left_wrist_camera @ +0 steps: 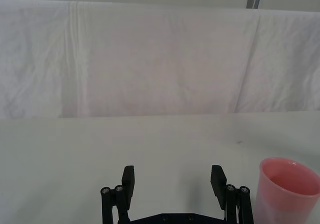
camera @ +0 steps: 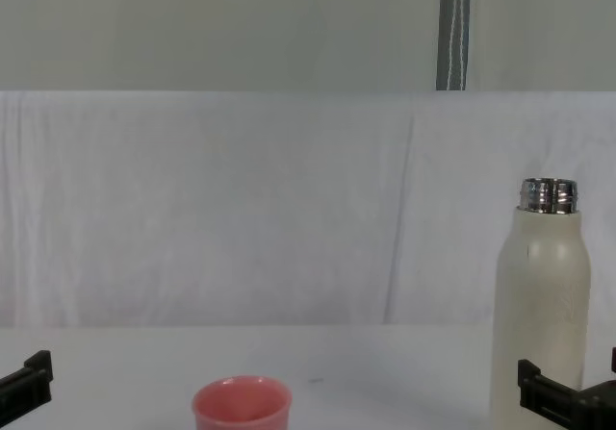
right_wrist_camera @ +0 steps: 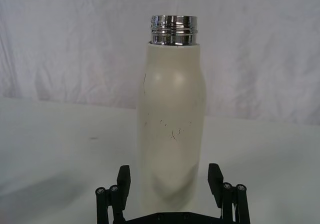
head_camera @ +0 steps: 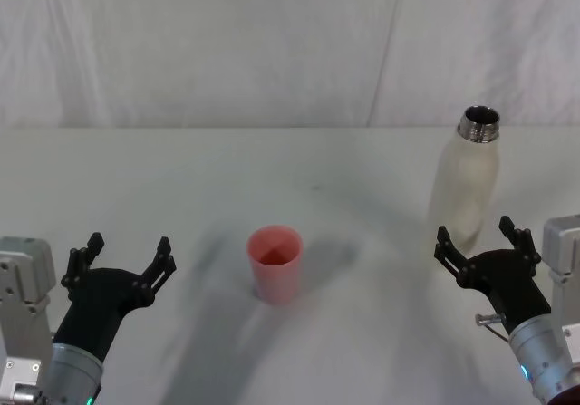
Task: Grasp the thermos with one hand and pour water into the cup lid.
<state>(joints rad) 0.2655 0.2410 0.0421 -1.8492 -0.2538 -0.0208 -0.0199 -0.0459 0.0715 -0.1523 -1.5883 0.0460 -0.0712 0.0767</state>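
right gripper (head_camera: 480, 239) fingers spread flanking upright thermos (head_camera: 464, 177), cup lid (head_camera: 275, 262) mid-table

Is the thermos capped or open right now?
Open: the thermos stands upright with its bare threaded steel neck and dark mouth showing, no cap.

Left pincer (head_camera: 127, 258) spread, low left; right pincer (head_camera: 479, 242) spread, low right.

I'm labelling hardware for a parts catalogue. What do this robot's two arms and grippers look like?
Both match: the left gripper and right gripper are matte black, with two forked, linkage-style fingers pinned by silver screws. Each black hand tapers into a silver-grey cylindrical wrist bearing a small green-blue light. Grey boxy housings sit beside both arms. A thin cable loops near the right wrist.
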